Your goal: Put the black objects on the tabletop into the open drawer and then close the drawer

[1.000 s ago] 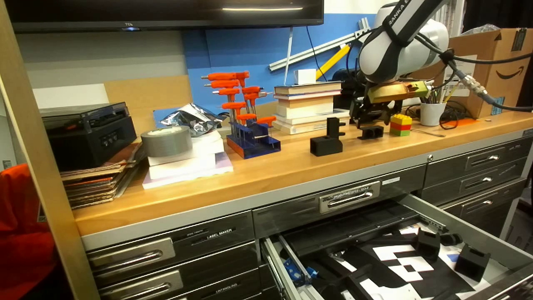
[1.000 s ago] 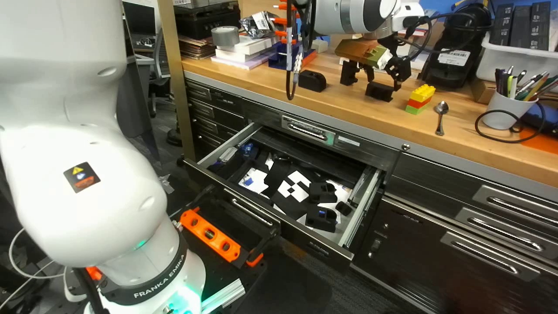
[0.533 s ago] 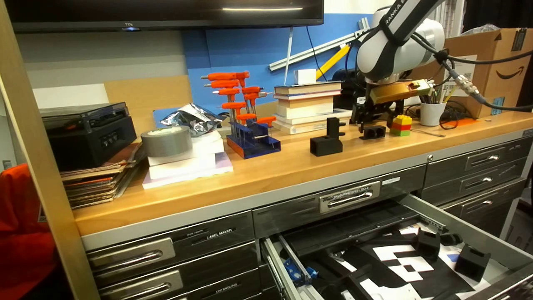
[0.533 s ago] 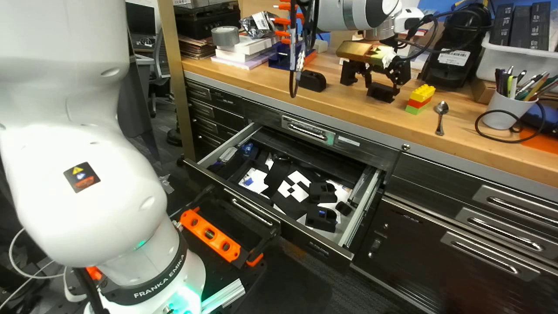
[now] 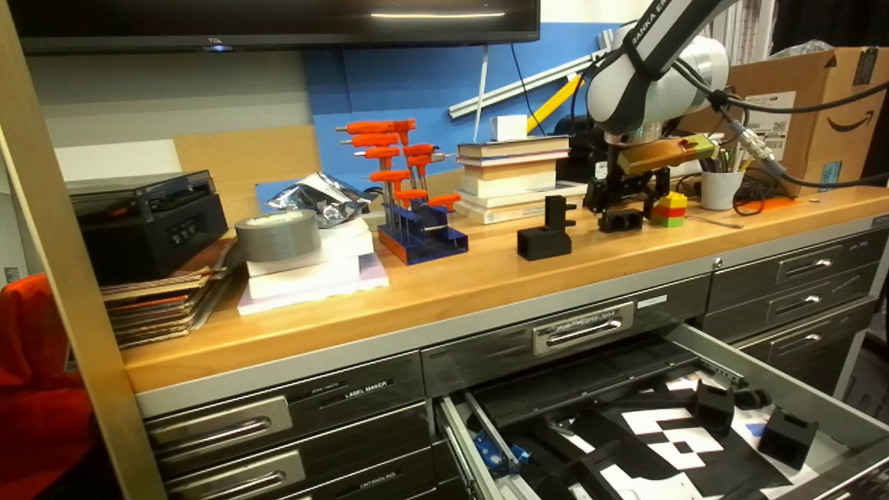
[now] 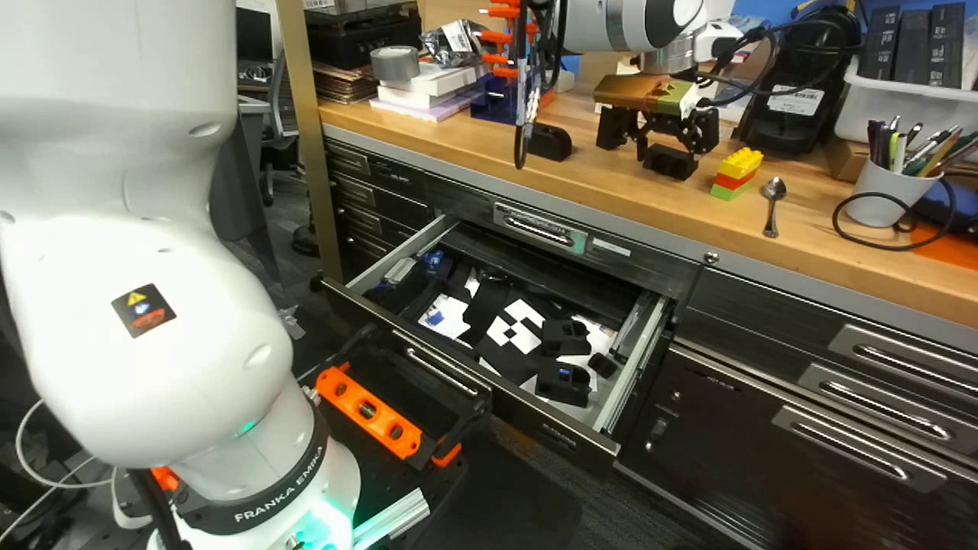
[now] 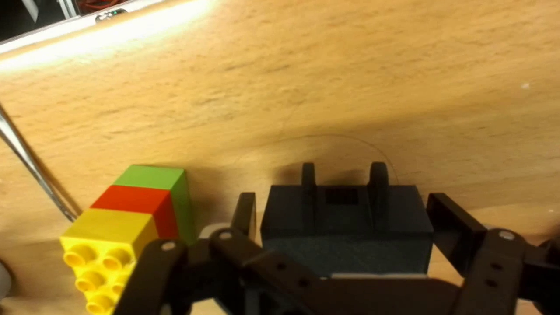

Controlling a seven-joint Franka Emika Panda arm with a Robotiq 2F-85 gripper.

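The gripper [image 7: 348, 218] is open, its fingers on either side of a black block with two prongs [image 7: 345, 249] on the wooden tabletop [image 7: 245, 96]. A thin gap shows at the left finger in the wrist view; the right finger looks very close, touch unclear. The gripper [image 5: 628, 205] and this block [image 5: 620, 221] also show in both exterior views [image 6: 669, 163]. A low black block [image 5: 545, 243] and an upright black piece with pegs [image 5: 555, 212] stand beside it [image 6: 612, 128]. The drawer [image 6: 527, 410] is open, with several black pieces [image 6: 565, 336] inside.
A yellow, red and green brick stack [image 7: 113, 223] stands close beside the left finger. A spoon [image 6: 773, 202] and pen cup [image 6: 886, 187] lie beyond it. Stacked books [image 5: 514, 177] and a hex-key stand [image 5: 424, 239] are farther along the tabletop.
The gripper has moved down and levelled, so its fingers now come lower around the pronged black block. The blocks and drawer have not moved.
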